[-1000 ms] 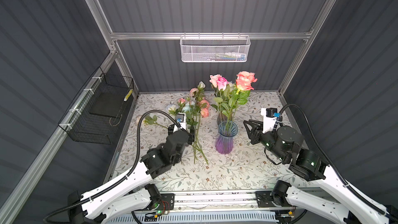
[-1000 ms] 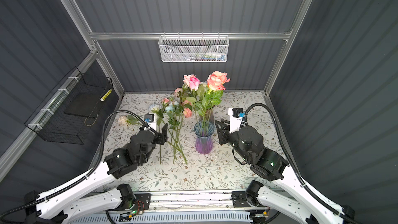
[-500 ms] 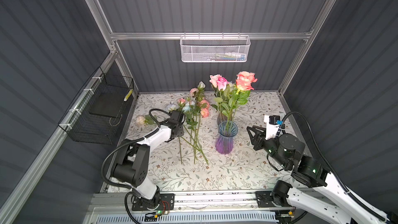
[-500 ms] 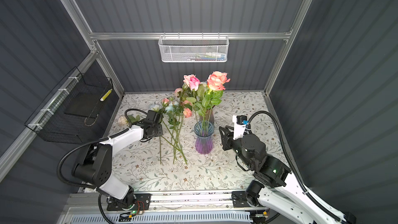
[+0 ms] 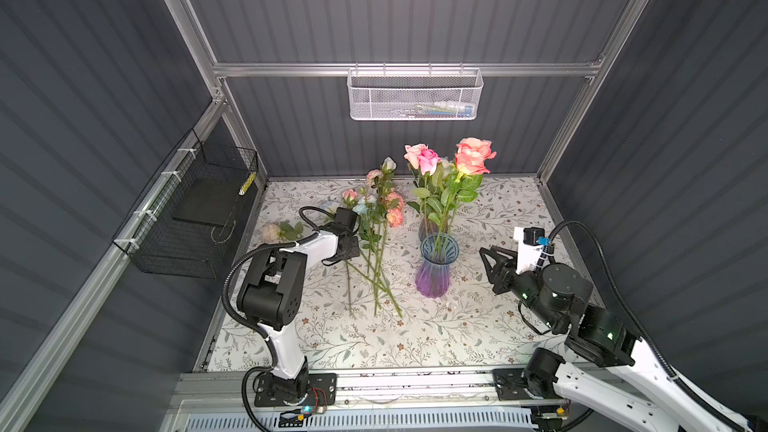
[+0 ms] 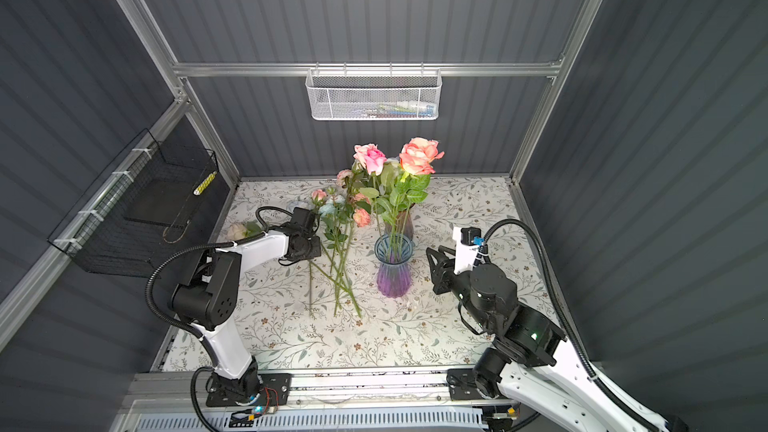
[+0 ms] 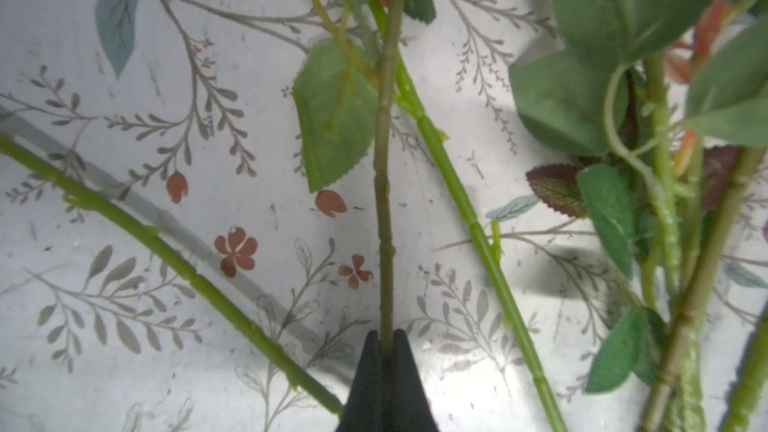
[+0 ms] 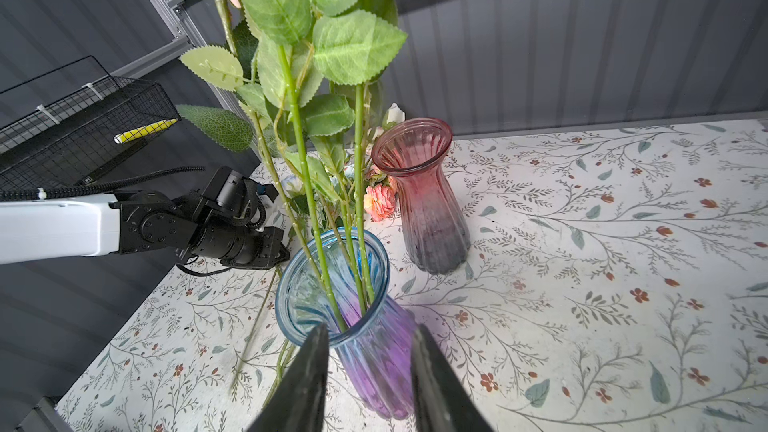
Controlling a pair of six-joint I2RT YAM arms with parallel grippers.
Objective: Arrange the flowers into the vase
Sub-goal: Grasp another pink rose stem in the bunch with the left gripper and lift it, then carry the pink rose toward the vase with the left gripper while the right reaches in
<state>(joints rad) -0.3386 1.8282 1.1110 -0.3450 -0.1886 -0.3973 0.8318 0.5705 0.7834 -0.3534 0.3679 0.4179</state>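
**Two eyes overhead, one eye on each wrist**

Both top views look steeply down from high at the front onto the whole floral bench (image 5: 498, 209), up to the hanging white mesh basket (image 5: 414, 95) (nearly the same picture, shifted sideways). The left wrist camera sits very close above the bench, looking along the left pincer (image 7: 386, 336) and one flower stem (image 7: 383, 222). The right wrist camera, farther back, looks past the right pincer (image 8: 370, 328) over the blue-purple vase (image 8: 374, 371) to the left arm (image 8: 54, 222), both also in the top views.

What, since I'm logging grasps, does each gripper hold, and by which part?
The left gripper is shut on one flower stem, on its bare stretch below the leaves. The right gripper holds nothing; its jaws stand open, short of the blue vase.
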